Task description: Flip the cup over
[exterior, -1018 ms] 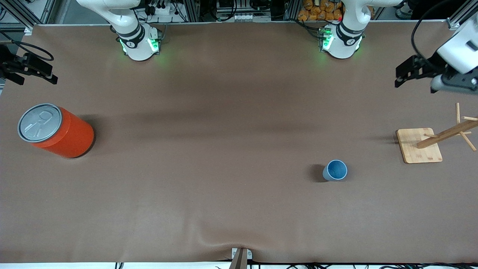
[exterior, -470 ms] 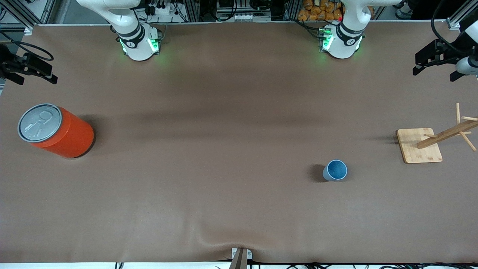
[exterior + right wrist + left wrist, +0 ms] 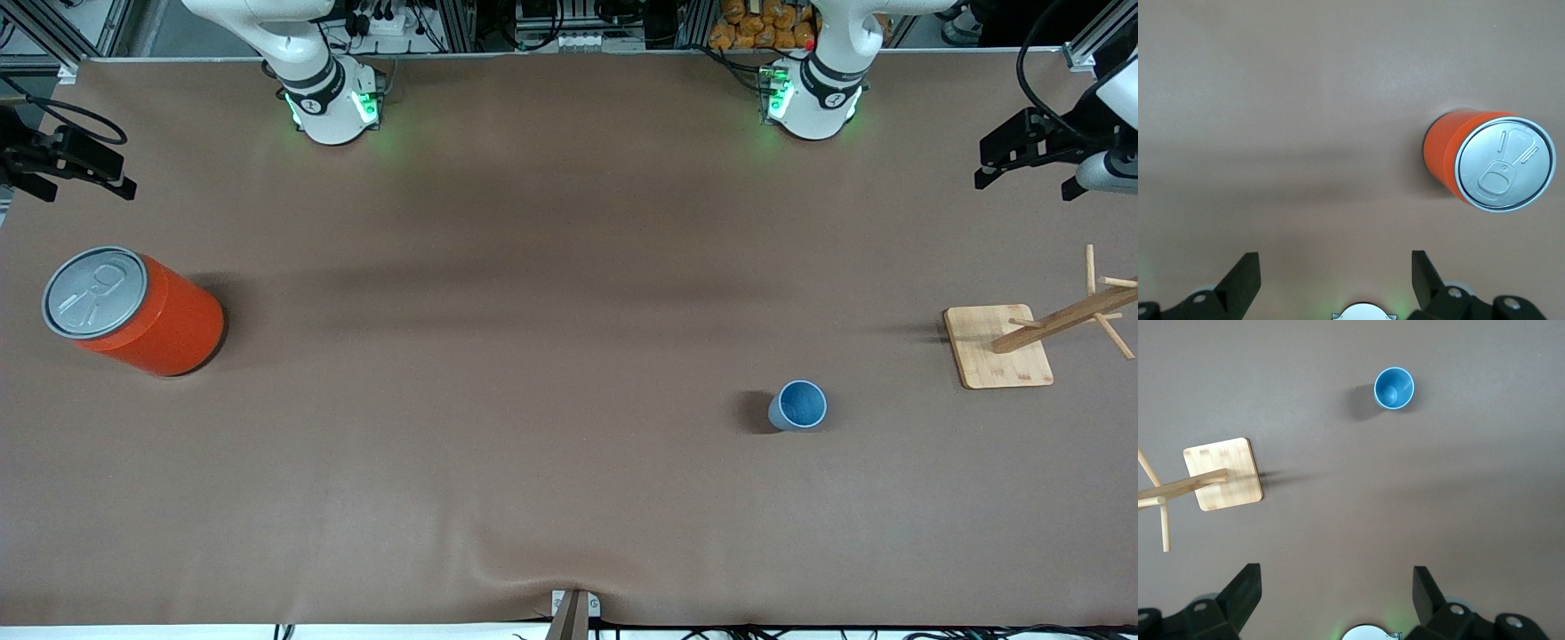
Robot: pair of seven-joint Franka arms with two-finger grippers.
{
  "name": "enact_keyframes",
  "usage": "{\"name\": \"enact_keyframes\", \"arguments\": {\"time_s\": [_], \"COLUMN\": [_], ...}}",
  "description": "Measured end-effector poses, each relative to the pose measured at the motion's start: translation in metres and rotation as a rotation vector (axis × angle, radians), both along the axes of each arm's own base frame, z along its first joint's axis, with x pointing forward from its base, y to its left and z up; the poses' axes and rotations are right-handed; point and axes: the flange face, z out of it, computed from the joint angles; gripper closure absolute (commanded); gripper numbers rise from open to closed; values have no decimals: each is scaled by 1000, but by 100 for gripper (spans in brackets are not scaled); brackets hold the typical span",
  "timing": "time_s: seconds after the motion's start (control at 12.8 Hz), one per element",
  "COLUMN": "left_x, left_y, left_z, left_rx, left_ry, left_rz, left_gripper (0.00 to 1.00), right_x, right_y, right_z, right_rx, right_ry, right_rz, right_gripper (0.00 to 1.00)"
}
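The small light blue cup (image 3: 797, 405) stands upright on the brown table, mouth up, its darker blue inside showing. It also shows in the left wrist view (image 3: 1393, 388). My left gripper (image 3: 1027, 178) hangs high over the left arm's end of the table, well apart from the cup. In the left wrist view its jaws (image 3: 1336, 587) are wide open and empty. My right gripper (image 3: 84, 182) waits high over the right arm's end of the table. In the right wrist view it (image 3: 1335, 270) is open and empty.
A wooden peg rack on a square bamboo base (image 3: 997, 345) stands at the left arm's end, beside the cup; it also shows in the left wrist view (image 3: 1223, 473). A large orange can with a grey pull-tab lid (image 3: 133, 311) stands at the right arm's end, also in the right wrist view (image 3: 1488, 163).
My left gripper has drawn back toward the left arm's end of the table. The cup, the can, the rack and the right arm have not moved.
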Motion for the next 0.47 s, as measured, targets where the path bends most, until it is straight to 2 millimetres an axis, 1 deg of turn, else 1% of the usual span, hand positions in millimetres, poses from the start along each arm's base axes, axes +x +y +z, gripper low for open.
{"name": "enact_keyframes", "arguments": {"time_s": [0.47], "left_x": [1], "left_y": [2], "left_z": [0], "left_rx": [-1], "left_ry": [-6], "left_rz": [4], "left_gripper": [0], "right_x": [0], "right_y": [-1], "right_z": [-1], "right_rx": [0], "right_ry": [5], "right_rz": [-1], "right_gripper": [0]}}
